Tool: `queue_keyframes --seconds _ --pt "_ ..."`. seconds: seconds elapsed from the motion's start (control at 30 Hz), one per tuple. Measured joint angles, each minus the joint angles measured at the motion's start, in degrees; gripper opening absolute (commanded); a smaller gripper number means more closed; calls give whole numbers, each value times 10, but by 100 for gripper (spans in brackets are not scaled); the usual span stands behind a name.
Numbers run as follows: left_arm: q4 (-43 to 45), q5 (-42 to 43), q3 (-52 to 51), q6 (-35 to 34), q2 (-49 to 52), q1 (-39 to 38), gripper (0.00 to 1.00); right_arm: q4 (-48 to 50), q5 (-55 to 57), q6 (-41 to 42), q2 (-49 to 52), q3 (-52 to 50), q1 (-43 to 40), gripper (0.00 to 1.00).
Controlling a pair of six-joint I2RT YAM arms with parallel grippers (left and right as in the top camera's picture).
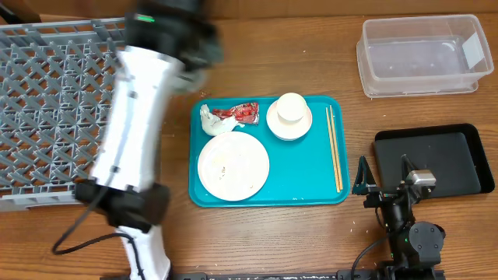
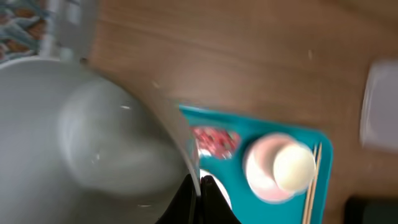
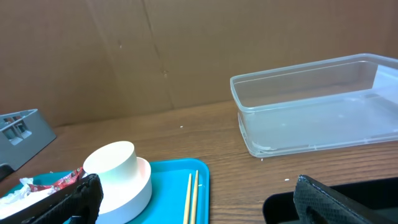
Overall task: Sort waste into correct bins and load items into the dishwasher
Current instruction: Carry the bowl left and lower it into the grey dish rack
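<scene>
My left gripper [image 2: 200, 198] is shut on the rim of a white bowl [image 2: 93, 137], held in the air; overhead it is a blur [image 1: 167, 27] at the grey dishwasher rack's [image 1: 47, 109] right edge. On the teal tray [image 1: 311, 187] lie a white plate [image 1: 233, 165], a cup upside down [image 1: 290, 107] in a second bowl [image 1: 289, 128], two chopsticks [image 1: 333, 148], a red wrapper [image 1: 243, 113] and a white tissue [image 1: 210, 120]. My right gripper [image 1: 383, 177] stands open and holds nothing, between the tray and the black bin [image 1: 432, 159].
The clear tub [image 1: 424, 54] stands at the back right with nothing in it. My white left arm [image 1: 136, 132] slants across the rack's right side. Bare wood table lies between the tray and the tub. A cardboard wall [image 3: 155, 50] stands behind.
</scene>
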Motion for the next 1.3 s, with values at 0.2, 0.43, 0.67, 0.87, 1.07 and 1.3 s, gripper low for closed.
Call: queue_keyframes --seconds 0.2,0.43,0.67,0.87,1.07,1.3 --pt "87 205 -22 136 4 224 4 0 0 0 0 0 0 100" --pt "167 466 -114 290 5 409 4 0 0 0 0 0 0 100" --pt "214 707 -252 504 5 496 4 -1 0 0 0 0 0 100" --pt "302 825 -350 605 7 535 4 0 0 0 0 0 0 100" --pt "398 857 -434 632 7 564 4 0 0 0 0 0 0 100" --pt "537 866 -479 586 26 570 4 0 0 0 0 0 0 100"
